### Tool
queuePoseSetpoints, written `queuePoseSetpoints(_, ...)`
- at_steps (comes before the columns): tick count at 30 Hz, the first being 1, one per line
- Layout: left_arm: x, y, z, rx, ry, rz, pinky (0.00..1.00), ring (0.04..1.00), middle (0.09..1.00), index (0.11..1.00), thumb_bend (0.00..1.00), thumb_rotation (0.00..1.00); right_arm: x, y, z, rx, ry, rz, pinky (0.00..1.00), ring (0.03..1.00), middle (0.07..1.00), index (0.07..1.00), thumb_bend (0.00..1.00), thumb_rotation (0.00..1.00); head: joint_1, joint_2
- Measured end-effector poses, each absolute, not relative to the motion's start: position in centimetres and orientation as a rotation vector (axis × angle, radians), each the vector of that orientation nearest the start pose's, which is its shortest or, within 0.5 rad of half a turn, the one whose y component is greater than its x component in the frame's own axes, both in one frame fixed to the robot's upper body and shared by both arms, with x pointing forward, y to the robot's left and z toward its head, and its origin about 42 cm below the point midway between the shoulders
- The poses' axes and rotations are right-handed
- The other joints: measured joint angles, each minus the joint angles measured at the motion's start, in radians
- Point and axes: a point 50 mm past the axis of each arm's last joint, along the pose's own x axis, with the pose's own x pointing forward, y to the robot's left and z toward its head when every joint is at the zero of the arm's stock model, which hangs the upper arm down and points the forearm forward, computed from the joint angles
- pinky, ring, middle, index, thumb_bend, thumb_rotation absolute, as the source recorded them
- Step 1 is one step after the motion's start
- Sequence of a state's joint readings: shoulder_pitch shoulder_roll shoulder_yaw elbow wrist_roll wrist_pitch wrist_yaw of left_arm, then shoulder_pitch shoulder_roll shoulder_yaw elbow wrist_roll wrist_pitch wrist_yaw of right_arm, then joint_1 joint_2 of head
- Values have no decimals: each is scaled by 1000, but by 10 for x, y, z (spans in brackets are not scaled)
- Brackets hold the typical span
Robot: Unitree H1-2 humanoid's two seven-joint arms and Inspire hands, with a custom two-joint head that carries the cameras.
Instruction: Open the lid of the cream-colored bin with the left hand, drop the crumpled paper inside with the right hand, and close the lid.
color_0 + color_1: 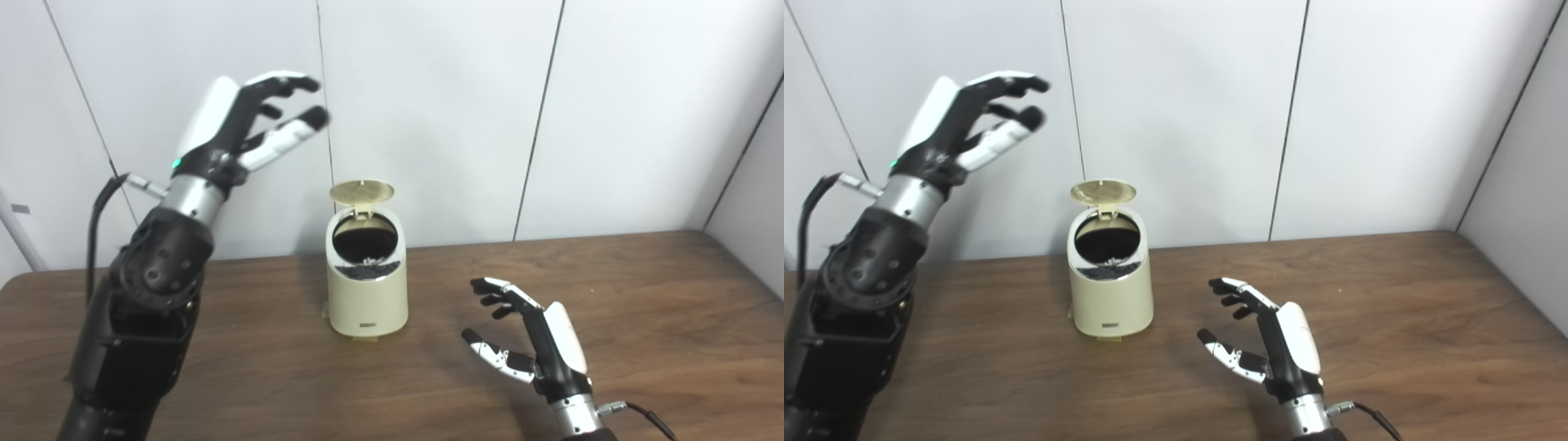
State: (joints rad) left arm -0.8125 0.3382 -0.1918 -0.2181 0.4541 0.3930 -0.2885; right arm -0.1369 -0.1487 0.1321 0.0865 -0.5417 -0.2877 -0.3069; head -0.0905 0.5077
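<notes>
The cream-colored bin (366,294) stands on the wooden table (643,318) near the wall. Its round lid (362,192) is flipped up on its rear hinge, and the dark opening shows something dark inside. No crumpled paper can be seen on the table or in either hand. My left hand (245,125) is raised high, up and to the left of the bin, fingers apart and holding nothing. My right hand (530,340) rests low over the table to the right of the bin, fingers spread, empty.
White wall panels (429,110) rise directly behind the bin. The table's right side runs toward a corner where a side wall (759,202) meets it. A black cable (98,214) loops beside my left forearm.
</notes>
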Motion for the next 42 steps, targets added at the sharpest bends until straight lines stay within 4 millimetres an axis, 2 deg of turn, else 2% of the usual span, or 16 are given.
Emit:
queuePoseSetpoints(4,424,163,411,958,-536,-236,790,894,907,891,997,1000,321,-215,134,-617,-453,-50,565,683,723,738,254,319,2,-2)
queuePoseSetpoints(8,434,144,408,1073,-511,-272,707,849,889,858,996,1000,321,-215,134,-614,-452,-49,571,687,723,734,258,273,6,-9)
queuePoseSetpoints(16,449,122,399,1195,-475,-297,801,920,889,831,1000,1000,321,-214,134,-615,-449,-45,576,691,727,737,257,273,6,-15)
queuePoseSetpoints(20,457,118,387,1239,-434,-312,825,934,890,837,1000,1000,321,-214,133,-617,-443,-35,584,696,730,739,262,292,6,-17)
queuePoseSetpoints(22,459,116,383,1260,-430,-324,834,930,896,845,1000,1000,321,-213,133,-619,-441,-30,579,694,728,736,261,262,8,-17)
queuePoseSetpoints(25,459,114,381,1285,-426,-334,825,914,890,847,1000,1000,321,-213,133,-621,-442,-30,566,685,719,730,256,221,6,-17)
queuePoseSetpoints(30,459,111,379,1302,-427,-332,839,897,881,850,1000,1000,321,-213,133,-619,-441,-28,577,689,726,737,258,255,9,-17)
queuePoseSetpoints(37,459,112,374,1335,-407,-337,831,890,881,845,1000,1000,321,-213,133,-620,-437,-19,586,697,732,739,257,217,12,-20)
queuePoseSetpoints(42,458,114,362,1347,-368,-361,815,878,870,836,1000,1000,321,-213,132,-622,-434,-12,584,695,731,738,261,211,14,-18)
